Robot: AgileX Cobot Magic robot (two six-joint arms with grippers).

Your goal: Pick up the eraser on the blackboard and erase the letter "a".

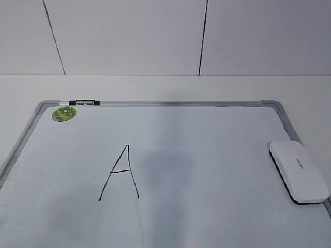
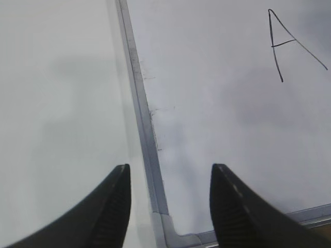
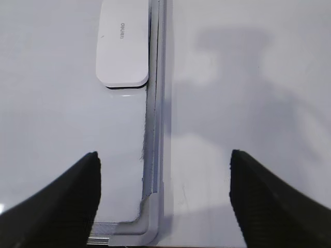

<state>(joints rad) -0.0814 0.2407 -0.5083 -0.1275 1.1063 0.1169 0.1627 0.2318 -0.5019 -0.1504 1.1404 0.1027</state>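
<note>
The white, rounded plastic eraser (image 1: 298, 171) looks light, rigid, probably slick; pinch its long sides. Both your hands hang spread, empty.

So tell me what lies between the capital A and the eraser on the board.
Only bare board, with a faint grey smudge beside the A; the exterior view shows the stretch to the eraser.

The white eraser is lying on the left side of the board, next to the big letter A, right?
Not quite. The eraser lies on the right side of the board, by its right frame, well apart from the letter A. The exterior view shows this.
</note>
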